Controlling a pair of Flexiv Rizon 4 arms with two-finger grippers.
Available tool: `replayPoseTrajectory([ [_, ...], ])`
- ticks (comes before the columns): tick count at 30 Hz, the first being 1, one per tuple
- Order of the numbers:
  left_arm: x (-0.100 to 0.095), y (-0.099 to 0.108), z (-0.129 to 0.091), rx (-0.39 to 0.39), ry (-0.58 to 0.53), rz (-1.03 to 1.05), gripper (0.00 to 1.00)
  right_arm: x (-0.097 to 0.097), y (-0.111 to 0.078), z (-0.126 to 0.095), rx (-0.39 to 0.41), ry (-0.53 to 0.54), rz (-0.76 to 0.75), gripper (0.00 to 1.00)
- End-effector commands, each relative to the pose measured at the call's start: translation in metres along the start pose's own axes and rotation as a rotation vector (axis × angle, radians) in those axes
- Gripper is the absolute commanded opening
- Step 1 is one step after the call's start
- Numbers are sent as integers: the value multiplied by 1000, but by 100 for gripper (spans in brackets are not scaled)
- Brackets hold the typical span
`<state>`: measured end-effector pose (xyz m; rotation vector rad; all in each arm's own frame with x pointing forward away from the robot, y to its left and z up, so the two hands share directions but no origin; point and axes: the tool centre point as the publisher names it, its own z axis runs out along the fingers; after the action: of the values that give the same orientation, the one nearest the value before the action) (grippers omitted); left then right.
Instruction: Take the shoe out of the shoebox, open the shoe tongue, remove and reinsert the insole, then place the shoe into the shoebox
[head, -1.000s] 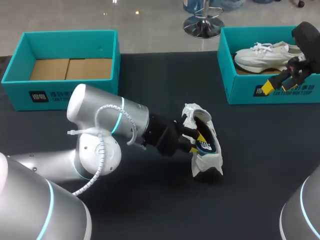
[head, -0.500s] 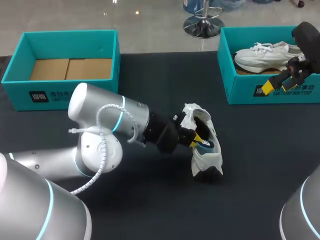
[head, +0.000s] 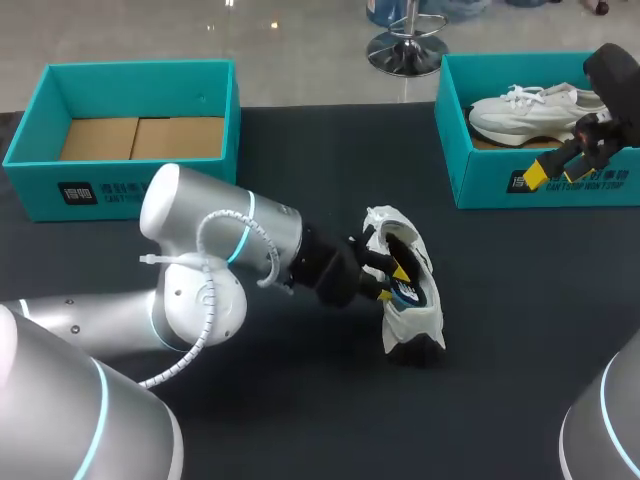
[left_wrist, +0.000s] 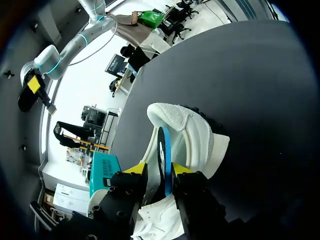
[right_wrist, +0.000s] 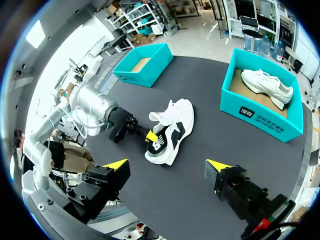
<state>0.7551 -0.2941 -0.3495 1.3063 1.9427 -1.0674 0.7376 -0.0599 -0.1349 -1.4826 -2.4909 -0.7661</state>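
A white shoe (head: 405, 320) lies on its side on the black table, its opening facing my left arm. My left gripper (head: 394, 282) is inside that opening. In the left wrist view the blue-edged insole (left_wrist: 163, 150) stands on edge between the fingertips (left_wrist: 135, 171) of this gripper (left_wrist: 159, 170), inside the shoe (left_wrist: 197, 132). The jaws stand a little apart and open, not clamped on it. My right gripper (head: 555, 172) hangs wide open over the front wall of the right shoebox (head: 480, 185). It (right_wrist: 165, 166) is high above the shoe (right_wrist: 175, 125) and holds nothing.
The teal right shoebox holds a second white shoe (head: 525, 110). An empty teal shoebox (head: 35, 150) with a cardboard floor stands at the back left. The left arm's big elbow (head: 200, 270) lies low across the table's middle.
The left gripper's fingers pinched together inside the shoe, then spread again. The left arm crept slightly to the right. The right arm has not moved.
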Motion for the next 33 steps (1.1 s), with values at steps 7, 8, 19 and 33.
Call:
replayPoseTrajectory([
  [7, 5, -7, -7, 25, -7, 6, 0, 0, 1, 1, 3, -1, 1, 100],
  [8, 5, -8, -7, 28, -7, 8, 0, 0, 1, 1, 3, -1, 1, 100],
  [19, 4, -12, 5, 40, 10, 35, 0, 0, 1, 1, 3, -1, 1, 100],
  [33, 5, 14, 19, -14, 38, 31, 0, 0, 1, 1, 3, -1, 1, 100],
])
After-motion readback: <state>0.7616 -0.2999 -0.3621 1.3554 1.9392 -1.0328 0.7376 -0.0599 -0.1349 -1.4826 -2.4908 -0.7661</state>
